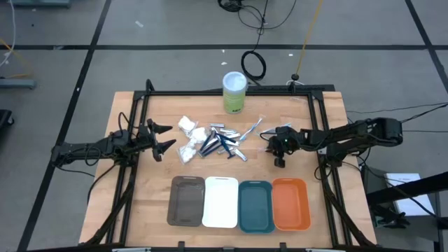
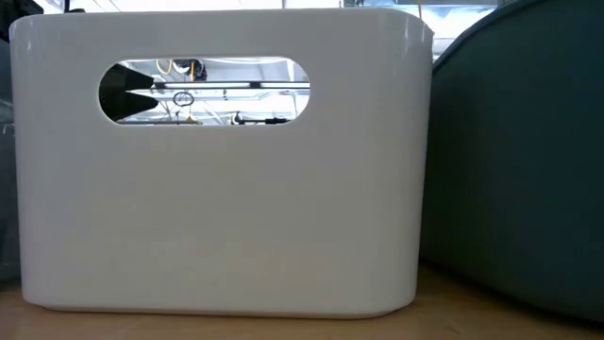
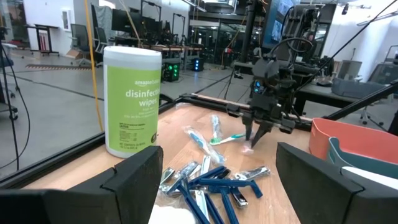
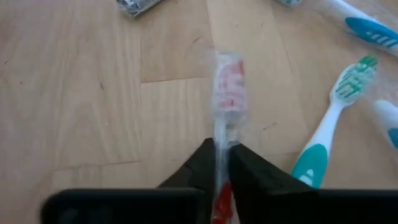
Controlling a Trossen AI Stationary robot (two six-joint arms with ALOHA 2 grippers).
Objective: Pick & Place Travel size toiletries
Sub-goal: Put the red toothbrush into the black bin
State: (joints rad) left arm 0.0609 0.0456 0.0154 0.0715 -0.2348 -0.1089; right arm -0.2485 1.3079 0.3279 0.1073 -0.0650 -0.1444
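The toiletries lie in a pile at mid-table: white wads [image 1: 189, 134], dark blue razors [image 1: 215, 144], silver metal tools [image 1: 217, 128] and teal toothbrushes [image 1: 250, 129]. My right gripper [image 1: 279, 158] stands just right of the pile, pointing down, shut on a clear toothbrush with a red head [image 4: 227, 79]. It also shows in the left wrist view [image 3: 255, 132]. My left gripper [image 1: 164, 138] is open and empty, left of the pile. Its fingers frame the razors [image 3: 211, 186] in the left wrist view. My right gripper pinches the clear toothbrush's handle [image 4: 220, 148] between its two fingers, which point down from above and lie along the brush. The red head [image 3: 247, 148] sticks out below the fingertips, close over the table. I cannot tell whether it touches the wood.
A tall green-and-white wipes canister [image 1: 234, 91] stands behind the pile. Brown [image 1: 187, 201], white [image 1: 220, 203], teal [image 1: 256, 205] and orange [image 1: 290, 204] trays sit in a row at the near edge. The white tray's wall [image 2: 217, 189] fills the low view.
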